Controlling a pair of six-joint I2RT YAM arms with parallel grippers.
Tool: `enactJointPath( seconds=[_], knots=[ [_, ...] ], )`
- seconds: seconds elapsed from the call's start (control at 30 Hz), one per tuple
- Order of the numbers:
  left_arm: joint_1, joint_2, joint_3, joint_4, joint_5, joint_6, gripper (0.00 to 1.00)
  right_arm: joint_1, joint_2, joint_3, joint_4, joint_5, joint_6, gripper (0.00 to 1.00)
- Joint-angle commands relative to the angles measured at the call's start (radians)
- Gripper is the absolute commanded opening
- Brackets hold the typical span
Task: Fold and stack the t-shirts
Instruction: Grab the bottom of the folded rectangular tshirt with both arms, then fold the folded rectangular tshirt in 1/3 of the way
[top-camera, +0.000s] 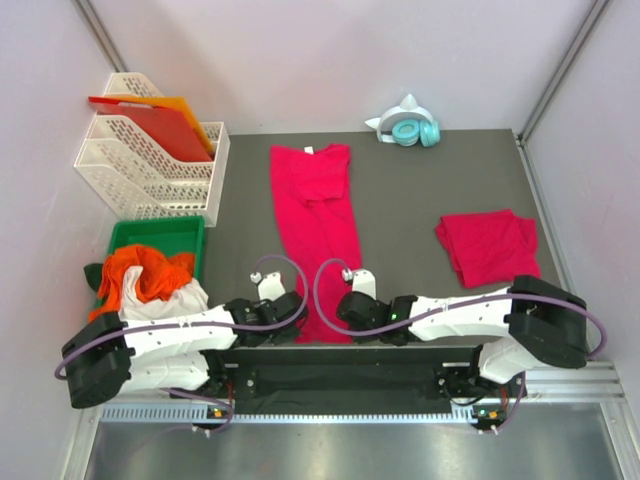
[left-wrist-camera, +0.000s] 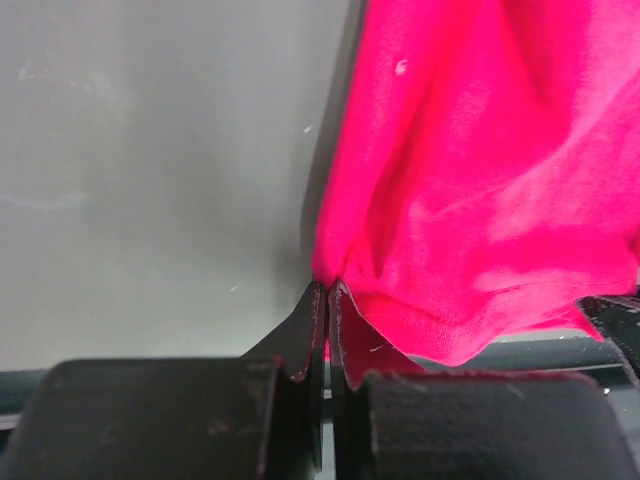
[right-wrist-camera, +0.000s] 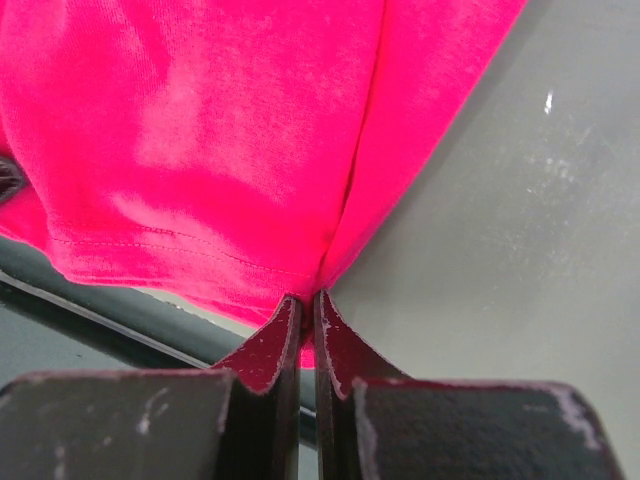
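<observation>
My left end effector is pinched shut on one near hem corner of the long shirt, and my right end effector is shut on the other. The shirt lies flat on the surface, just right of the bin. It looks light, soft and limp, so I expect sag between my grips; the stitched hem corners are the firmest hold. I count two crimson shirts: this one and a folded shirt farther right of the bin.
</observation>
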Motion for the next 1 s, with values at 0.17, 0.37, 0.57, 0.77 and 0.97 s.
enactJointPath(
  seconds=[0.17,0.37,0.57,0.77,0.97],
  knots=[
    [-0.022,-0.112,0.072,-0.196,-0.065,0.020,0.00,0.100,-0.141,0.019,-0.252,0.179,0.052,0.00],
    [-0.023,-0.113,0.192,-0.254,-0.133,0.066,0.00,0.102,-0.195,0.091,-0.327,0.275,0.049,0.00],
    [-0.022,-0.093,0.261,-0.268,-0.157,0.084,0.00,0.100,-0.163,0.160,-0.351,0.306,0.026,0.00],
    [-0.023,-0.130,0.313,-0.307,-0.212,0.092,0.00,0.100,-0.178,0.215,-0.381,0.348,0.008,0.00],
    [-0.022,-0.141,0.376,-0.317,-0.327,0.140,0.00,0.031,-0.162,0.294,-0.397,0.368,-0.061,0.00]
  ],
)
